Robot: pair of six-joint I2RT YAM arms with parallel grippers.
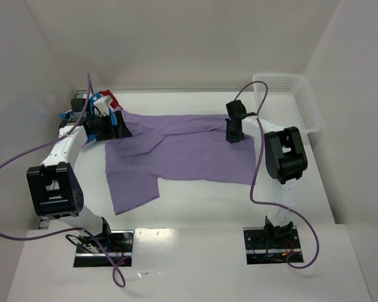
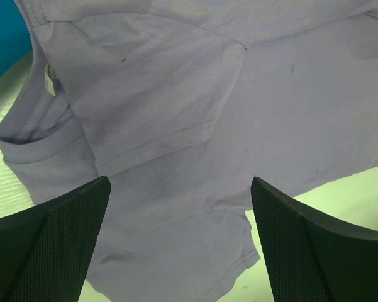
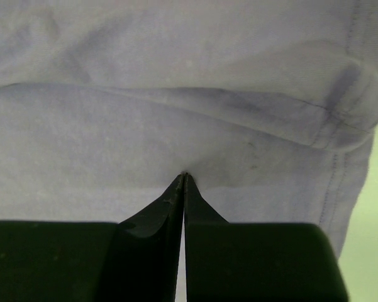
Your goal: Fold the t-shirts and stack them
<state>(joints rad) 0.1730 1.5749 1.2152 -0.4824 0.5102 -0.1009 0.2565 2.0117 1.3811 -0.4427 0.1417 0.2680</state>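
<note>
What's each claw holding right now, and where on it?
Right claw is shut on the lavender t-shirt, resting near its hem but holding nothing. Left claw is open, holding nothing.

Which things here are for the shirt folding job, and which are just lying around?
For the job:
- purple shirt, spread on the table
- blue shirt and red shirt, in the far left corner
- right claw, resting on the purple shirt
- left claw, open above it

Just lying about:
- white basket, at the far right
- purple cables
</note>
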